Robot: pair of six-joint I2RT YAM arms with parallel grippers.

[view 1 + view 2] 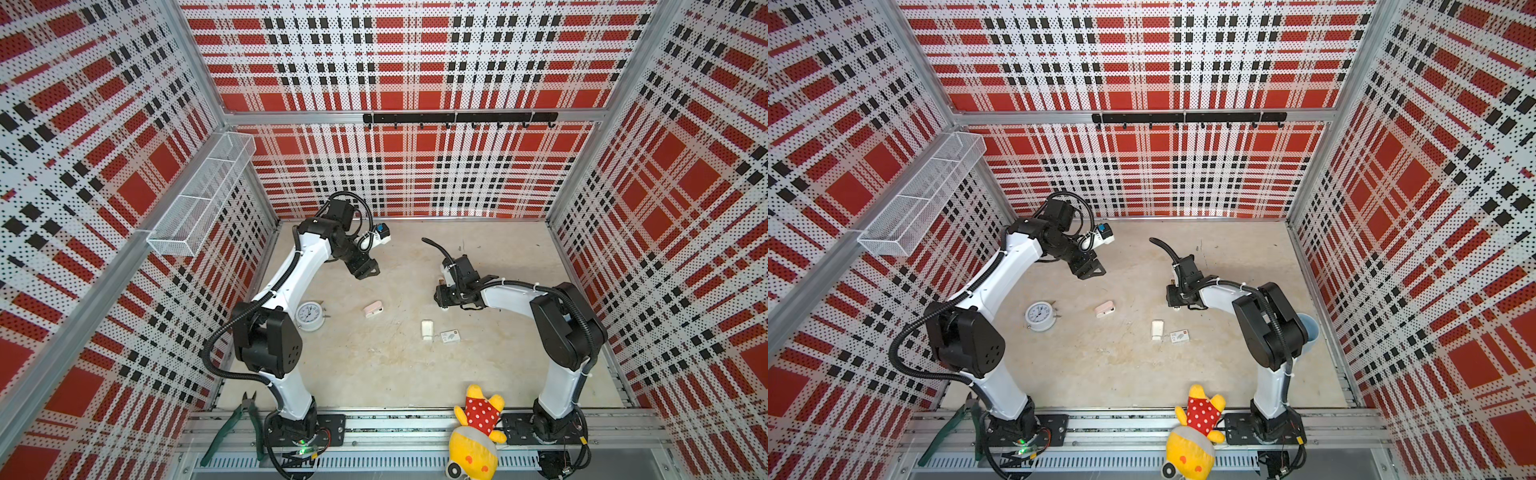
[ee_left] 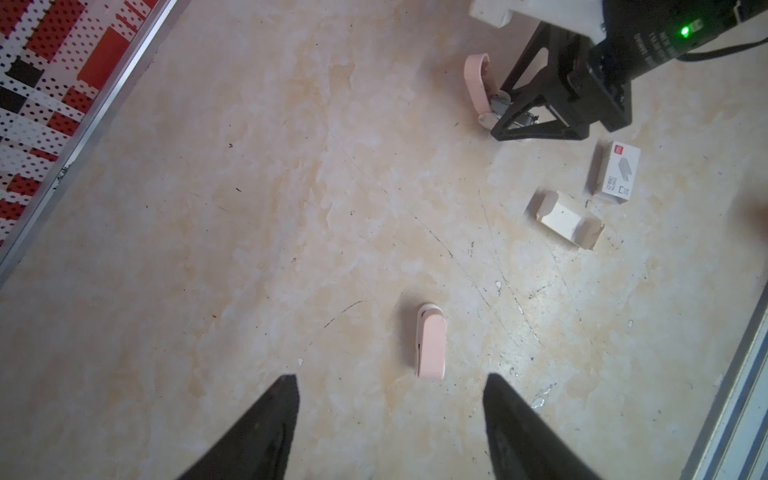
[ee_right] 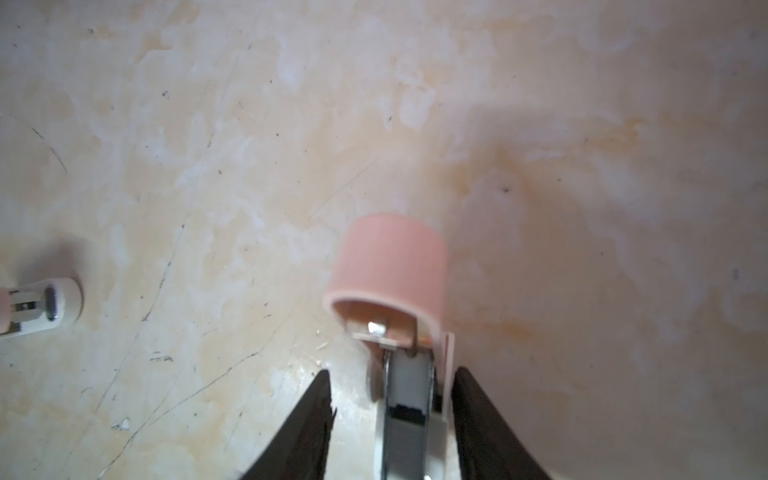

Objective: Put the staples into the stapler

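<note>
Right of centre on the mottled table, the right gripper straddles the open pink stapler — jaws partway apart, one finger against its side, the other standing clear. A grey strip lies in its metal channel; whether that is the staples I cannot tell. Nearer, the white staple box shows a red corner mark and a grey drawing — its print too small to read — beside an unfolded card tray. The left gripper hangs wide open and empty, a closed pink stapler lying just near of it.
</note>
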